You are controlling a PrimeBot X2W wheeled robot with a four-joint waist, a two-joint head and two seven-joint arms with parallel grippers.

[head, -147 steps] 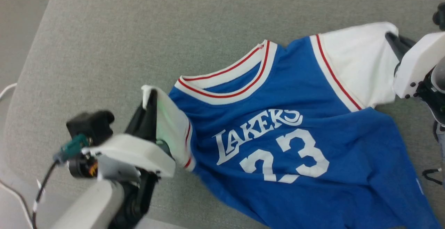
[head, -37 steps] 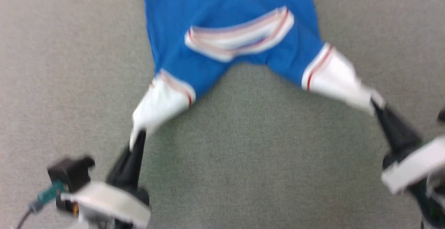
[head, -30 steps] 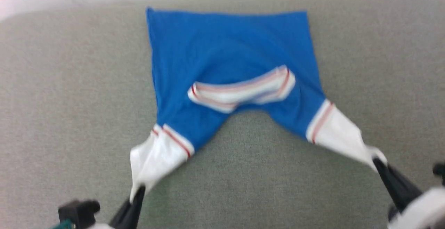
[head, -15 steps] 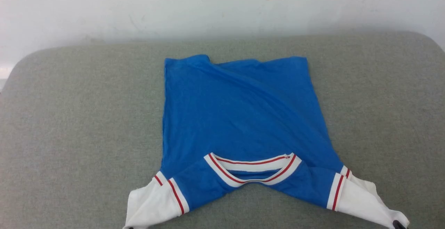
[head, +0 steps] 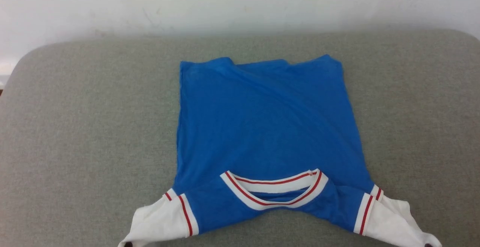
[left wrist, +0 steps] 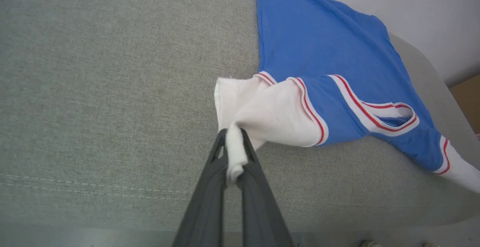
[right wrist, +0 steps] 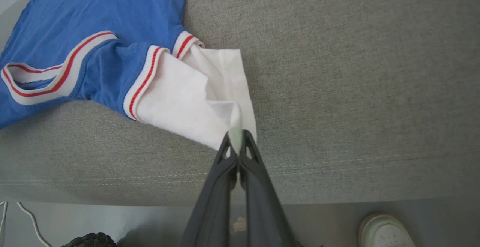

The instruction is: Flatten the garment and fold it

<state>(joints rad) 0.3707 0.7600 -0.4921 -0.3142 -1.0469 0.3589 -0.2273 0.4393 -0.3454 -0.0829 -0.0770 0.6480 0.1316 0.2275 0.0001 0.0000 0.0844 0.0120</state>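
The garment [head: 262, 127] lies spread on the grey padded table [head: 93, 127], plain blue side up. Its hem is at the far side and its striped collar [head: 275, 189] faces the near edge. Both white sleeves stretch out toward the near corners. My left gripper [left wrist: 233, 142] is shut on the tip of the left sleeve [left wrist: 270, 116], and its tip just shows at the head view's bottom edge [head: 128, 244]. My right gripper [right wrist: 235, 136] is shut on the bunched end of the right sleeve [right wrist: 187, 97], with its tip low in the head view [head: 427, 245].
A pale wall [head: 240, 3] rises behind the table's far edge. Below the near edge, the right wrist view shows a white shoe [right wrist: 382, 230], a white cable [right wrist: 22, 217] and a dark wheel [right wrist: 90, 239] on the floor.
The head camera has tilted up, so the grippers have sunk to the view's bottom edge. The garment, held by both sleeves, has been drawn nearer and lies flatter.
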